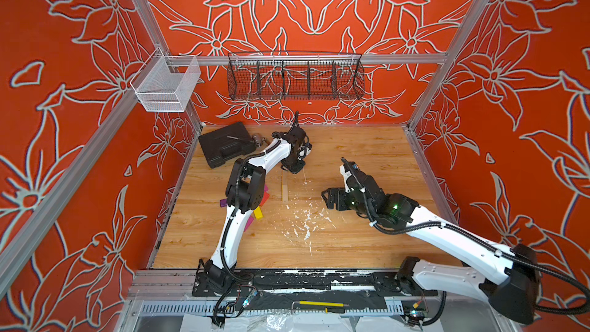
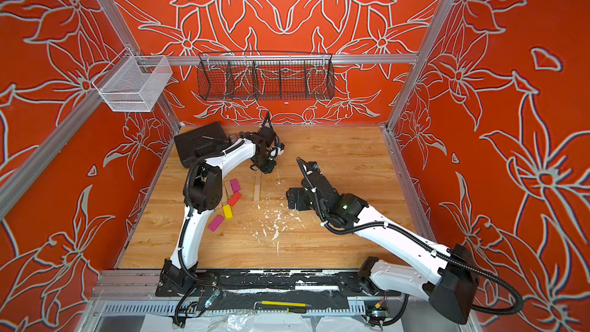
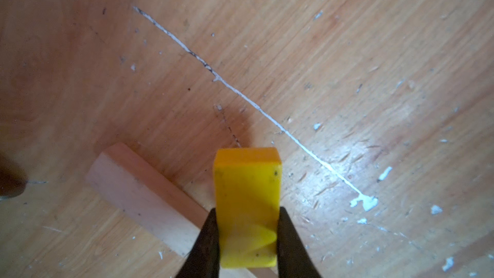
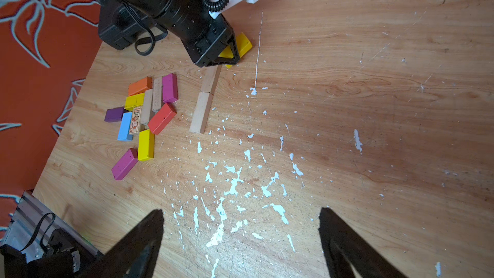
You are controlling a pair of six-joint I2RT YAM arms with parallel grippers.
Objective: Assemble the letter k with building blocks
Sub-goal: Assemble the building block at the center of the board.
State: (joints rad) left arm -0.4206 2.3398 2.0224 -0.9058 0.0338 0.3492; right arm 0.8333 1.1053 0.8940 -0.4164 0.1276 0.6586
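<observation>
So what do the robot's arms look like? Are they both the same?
Pretty much twins. The left arm and right arm have smooth white shells with chunky black joints. A black ribbed cable hose snakes along each one. The jaws are black and taper to pointy tips. Small green lights glow on the right arm's black wrist part.

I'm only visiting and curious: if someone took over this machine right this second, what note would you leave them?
Left gripper: shut on a yellow block, held low at the far end of the pale bars.
Right gripper: open, empty, over bare table.
Done: two pale bars lie end to end in a line, probably the K's stem.
Left to do: both slanted strokes. The spare blocks lie clustered beside the bars.
</observation>
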